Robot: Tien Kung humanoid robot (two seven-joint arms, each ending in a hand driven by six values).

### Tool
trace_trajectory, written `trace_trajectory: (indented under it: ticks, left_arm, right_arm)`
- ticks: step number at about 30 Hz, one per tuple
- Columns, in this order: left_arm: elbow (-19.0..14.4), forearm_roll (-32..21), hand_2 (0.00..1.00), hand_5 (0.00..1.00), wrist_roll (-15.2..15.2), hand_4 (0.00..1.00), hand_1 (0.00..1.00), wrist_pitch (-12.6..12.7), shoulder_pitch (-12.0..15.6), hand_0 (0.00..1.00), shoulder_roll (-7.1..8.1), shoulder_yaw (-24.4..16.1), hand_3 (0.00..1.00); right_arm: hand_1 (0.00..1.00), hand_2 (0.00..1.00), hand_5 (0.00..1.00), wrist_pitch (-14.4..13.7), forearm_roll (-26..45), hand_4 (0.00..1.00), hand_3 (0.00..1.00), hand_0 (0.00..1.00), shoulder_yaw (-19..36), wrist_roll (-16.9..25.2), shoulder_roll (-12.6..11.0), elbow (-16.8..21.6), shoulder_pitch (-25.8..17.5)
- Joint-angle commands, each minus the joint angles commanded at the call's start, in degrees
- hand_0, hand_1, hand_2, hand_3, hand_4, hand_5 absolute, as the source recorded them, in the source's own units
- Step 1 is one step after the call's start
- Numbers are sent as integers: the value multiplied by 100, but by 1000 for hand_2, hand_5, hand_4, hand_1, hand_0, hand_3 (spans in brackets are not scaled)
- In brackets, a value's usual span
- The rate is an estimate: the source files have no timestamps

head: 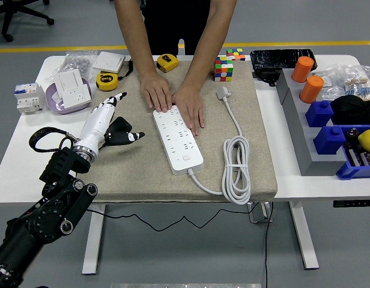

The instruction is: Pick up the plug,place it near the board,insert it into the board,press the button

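One long white plastic power strip (178, 140) is pressed flat at centre frame by a person's two hands (173, 99) on one coarse beige mat (125, 174). One white plug (223, 92) lies upper right of it, its cable (236, 168) coiled in loops. One left hand (110, 123), white-shelled with black fingertips, is held spread and empty at the left.

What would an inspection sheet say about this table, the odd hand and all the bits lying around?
Surface: white table with a tan mat over its middle.
Job's things: power strip on the mat, both hands of a person pressing its far end; plug lying loose.
Clutter: tape measures, puzzle cube, orange cylinders, blue bins.
Grippers: left hand open, over the mat beside the strip; right hand nothing seen.
Cables: white cord coiled right of the strip.
Surroundings: grey floor, yellow line.
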Motion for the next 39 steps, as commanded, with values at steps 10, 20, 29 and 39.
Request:
trace_trajectory:
  ticks: [10,20,29,39]
  left_arm:
    - [404,371,755,160,61,998,786,186,-29,769,0,-139,773]
    - [900,525,693,145,-71,998,704,618,-249,680,0,-154,639]
    - [1235,573,639,174,-121,998,677,656,-417,611,0,-184,619]
    - [1442,636,640,152,-92,972,679,529,-563,606,0,-166,620]
  right_arm:
    - [739,709,583,8,-38,974,670,853,16,-9,-7,0,-24]
    - [740,709,583,8,-16,973,670,853,-37,-8,-29,0,14]
    - [740,709,583,5,-3,973,670,852,-47,-10,-34,0,16]
    - [740,709,583,-2,38,973,670,853,-84,-5,-42,0,45]
